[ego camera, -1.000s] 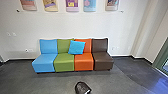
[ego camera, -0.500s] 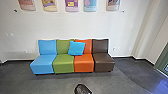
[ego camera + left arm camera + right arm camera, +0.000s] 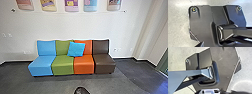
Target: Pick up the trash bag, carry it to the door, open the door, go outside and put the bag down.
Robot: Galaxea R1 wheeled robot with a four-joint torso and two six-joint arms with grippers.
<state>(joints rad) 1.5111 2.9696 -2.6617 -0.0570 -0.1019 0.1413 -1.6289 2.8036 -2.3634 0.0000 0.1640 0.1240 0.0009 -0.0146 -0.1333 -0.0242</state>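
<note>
The black trash bag (image 3: 81, 91) is seen at the bottom centre of the frame, partly cut off by its lower edge, on the grey floor (image 3: 55, 83) in front of the row of coloured seats (image 3: 63, 67), on which a blue cushion (image 3: 76, 49) is propped. How far the left pincer and the right pincer are opened, whether anything is gripped, and how near the bag either is held cannot be told.
</note>
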